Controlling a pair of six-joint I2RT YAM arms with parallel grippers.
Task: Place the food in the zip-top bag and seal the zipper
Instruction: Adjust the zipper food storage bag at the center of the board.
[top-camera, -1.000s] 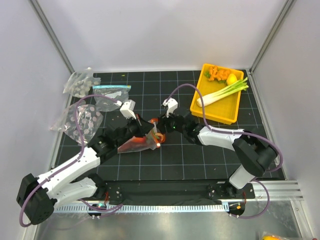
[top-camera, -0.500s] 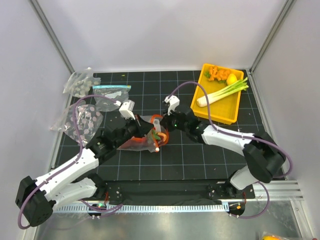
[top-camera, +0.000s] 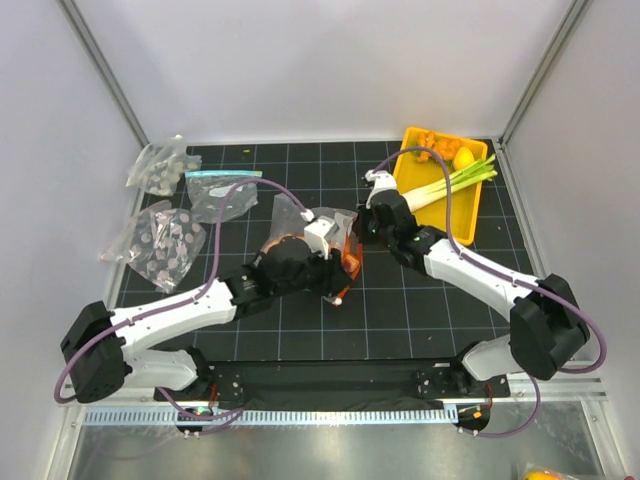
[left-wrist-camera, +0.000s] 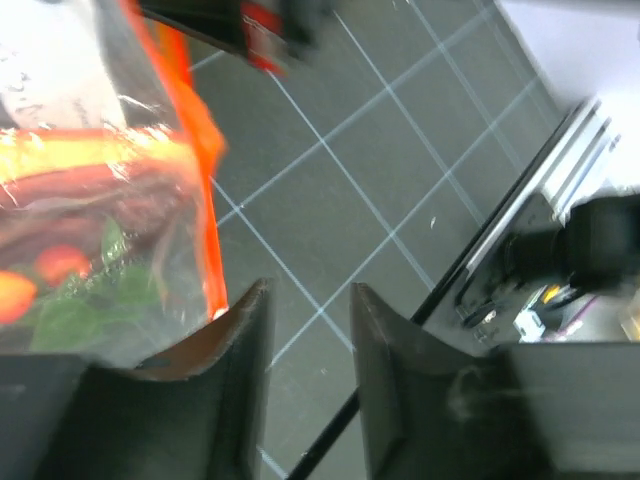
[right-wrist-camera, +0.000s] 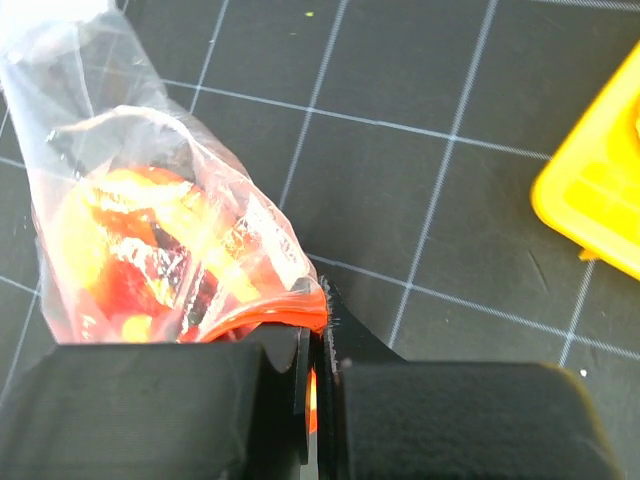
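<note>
The bag (top-camera: 297, 222) is crinkly clear plastic with an orange-red zipper (left-wrist-camera: 195, 170) along one edge. It sits over the middle of the black gridded mat (top-camera: 400, 300), between the two grippers. The food (right-wrist-camera: 150, 240) is inside it: orange and yellow pieces, a dark-red slab and some green bits, bunched against the plastic. Whether the zipper is pressed shut along its whole length cannot be told.

The right gripper (right-wrist-camera: 315, 345) has its fingers clamped tight on the zipper. The left gripper (left-wrist-camera: 310, 300) has its fingers spread, with mat showing between them; the bag's corner lies just beside one finger (left-wrist-camera: 245, 340).

A yellow tray (top-camera: 462, 222) at the mat's far right holds a leek (top-camera: 440, 185), orange pieces (top-camera: 432, 146) and a yellow fruit (top-camera: 464, 158). Three other clear bags lie at the far left, one with a light-blue strip (top-camera: 222, 174).
</note>
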